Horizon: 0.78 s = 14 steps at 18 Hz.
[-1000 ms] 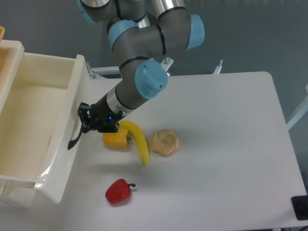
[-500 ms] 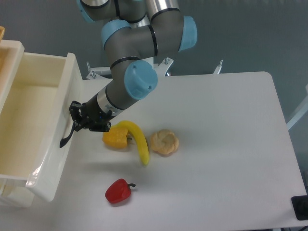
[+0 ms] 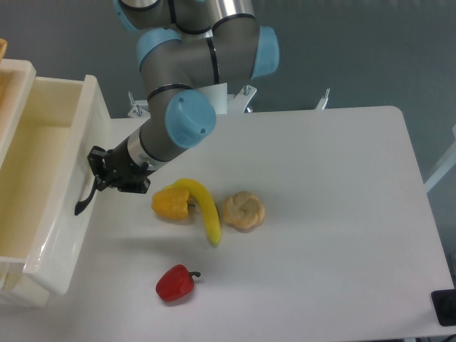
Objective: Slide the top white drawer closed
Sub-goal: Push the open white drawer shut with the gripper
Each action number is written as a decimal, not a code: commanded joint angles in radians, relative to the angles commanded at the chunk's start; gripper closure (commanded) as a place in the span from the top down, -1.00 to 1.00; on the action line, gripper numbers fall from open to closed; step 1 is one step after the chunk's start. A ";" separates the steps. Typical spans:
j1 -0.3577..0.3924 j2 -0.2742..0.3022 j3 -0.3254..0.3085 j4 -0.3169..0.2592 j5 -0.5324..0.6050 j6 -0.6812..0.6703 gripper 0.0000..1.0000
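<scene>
Top white drawer [image 3: 43,178], a deep cream-white glossy plastic box, at the left edge of the fixed camera's view, pulled partly out over the white table [image 3: 320,214], inside showing bare. One black curved handle [image 3: 87,196] on its front panel, facing right. Black two-finger gripper [image 3: 98,173] right at that front, at the upper end of the handle; cannot tell whether the fingers are spread or pressed together, nor whether they actually pinch the handle. Grey arm with light-blue joint caps [image 3: 189,121] reaching down from the far top toward the drawer. Just right of the gripper, near the table's middle: yellow bell pepper [image 3: 171,204], with a yellow banana [image 3: 205,209] touching it and curving toward the near side, then a pale tan pastry-like round [image 3: 243,210] just beside the banana. Red bell pepper [image 3: 175,283] nearer, apart from the rest.
</scene>
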 joint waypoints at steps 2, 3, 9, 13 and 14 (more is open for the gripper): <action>-0.012 0.000 0.000 0.000 -0.002 0.000 -0.94; -0.014 0.000 0.000 0.000 -0.002 0.000 -0.94; -0.043 0.000 0.000 0.005 -0.006 -0.008 -0.93; -0.055 0.000 0.002 0.009 -0.006 -0.012 -0.92; -0.057 0.000 0.000 0.009 -0.006 -0.015 -0.93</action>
